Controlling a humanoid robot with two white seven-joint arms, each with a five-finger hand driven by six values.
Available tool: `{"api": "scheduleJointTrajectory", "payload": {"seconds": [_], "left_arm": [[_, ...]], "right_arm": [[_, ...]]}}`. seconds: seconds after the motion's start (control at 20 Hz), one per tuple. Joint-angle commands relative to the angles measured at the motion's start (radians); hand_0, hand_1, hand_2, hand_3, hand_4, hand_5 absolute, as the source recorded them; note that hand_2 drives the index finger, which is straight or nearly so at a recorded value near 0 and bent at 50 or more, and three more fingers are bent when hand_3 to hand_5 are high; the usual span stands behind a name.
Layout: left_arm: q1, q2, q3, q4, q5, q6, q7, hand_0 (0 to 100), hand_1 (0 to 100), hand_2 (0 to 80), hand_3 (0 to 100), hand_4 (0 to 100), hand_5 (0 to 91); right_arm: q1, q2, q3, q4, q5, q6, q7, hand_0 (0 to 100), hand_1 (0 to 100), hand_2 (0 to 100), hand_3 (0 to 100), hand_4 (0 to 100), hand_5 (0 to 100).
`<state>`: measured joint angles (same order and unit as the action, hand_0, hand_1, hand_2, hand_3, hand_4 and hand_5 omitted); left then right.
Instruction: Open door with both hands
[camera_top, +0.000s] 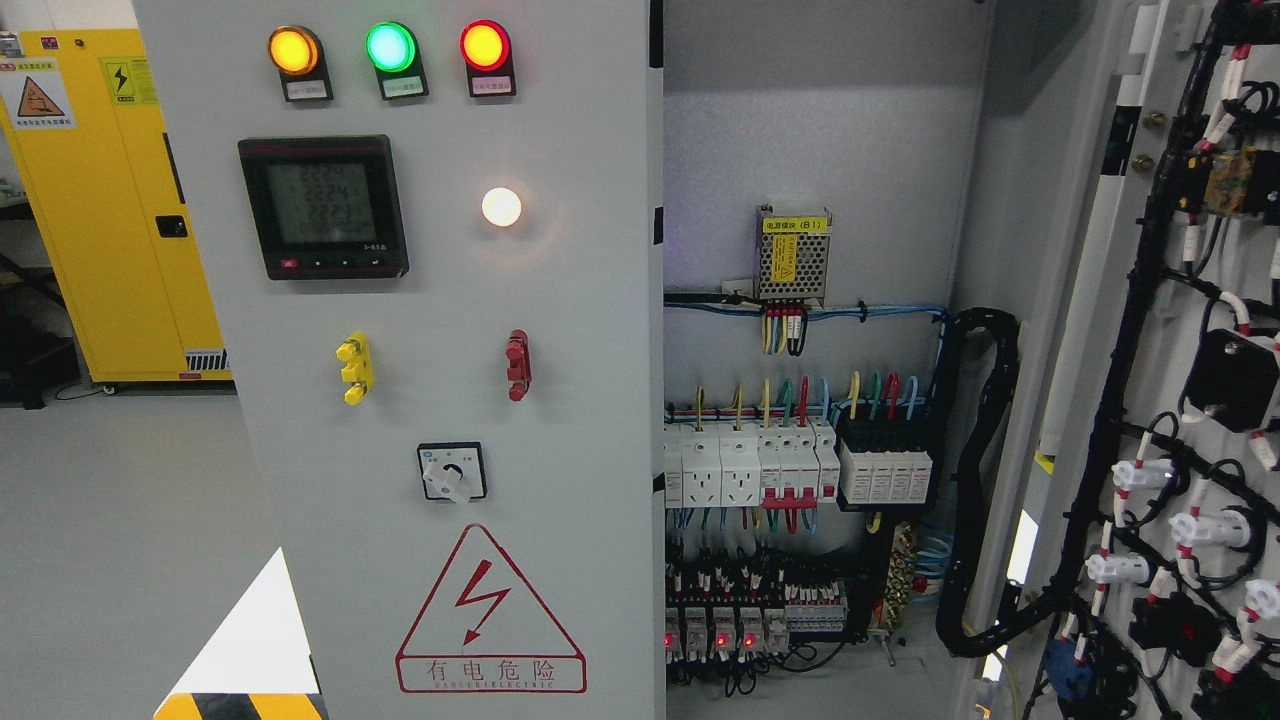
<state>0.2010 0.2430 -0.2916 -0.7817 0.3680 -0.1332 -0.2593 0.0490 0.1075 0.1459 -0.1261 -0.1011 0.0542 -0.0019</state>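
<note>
Electrical cabinet, head view: the left door (440, 400) stands closed, carrying indicator lamps (390, 48), a meter (323, 207) and a warning triangle (489, 610). The right door (1180, 400) is swung wide, exposing the wired interior (800, 480). No robot hand appears, so its state cannot be told.

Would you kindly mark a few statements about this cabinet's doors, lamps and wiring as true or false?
1. The right door stands open, its wired back showing. True.
2. The left door is swung wide open. False: it is closed, its front panel facing the camera.
3. Three lamps, amber, green and red, glow in a row. True.
4. A robot hand grips the rotary switch. False: no hand shows.
5. Breakers sit inside the cabinet. True.
</note>
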Motion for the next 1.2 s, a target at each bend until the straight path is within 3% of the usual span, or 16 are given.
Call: {"api": "scheduleJointTrajectory", "payload": {"seconds": [0.0, 0.35, 1.15], "left_arm": [[-0.052, -0.117, 0.098, 0.711, -0.103, -0.003, 0.035, 23, 6, 0.0, 0, 0, 0.0], [-0.052, -0.145, 0.101, 0.749, -0.093, 0.072, 0.026, 24, 3, 0.0, 0, 0, 0.0], [-0.067, -0.182, 0.106, 0.737, -0.087, 0.030, 0.011, 26, 3, 0.0, 0, 0, 0.0]], "right_arm": [[-0.001, -0.003, -0.002, -0.001, -0.002, 0.001, 0.000, 21, 7, 0, 0, 0, 0], [-0.005, -0.003, 0.000, -0.003, 0.000, 0.001, 0.000, 21, 7, 0, 0, 0, 0], [0.000, -0.015, 0.000, -0.032, -0.002, 0.000, 0.000, 21, 7, 0, 0, 0, 0]]}}
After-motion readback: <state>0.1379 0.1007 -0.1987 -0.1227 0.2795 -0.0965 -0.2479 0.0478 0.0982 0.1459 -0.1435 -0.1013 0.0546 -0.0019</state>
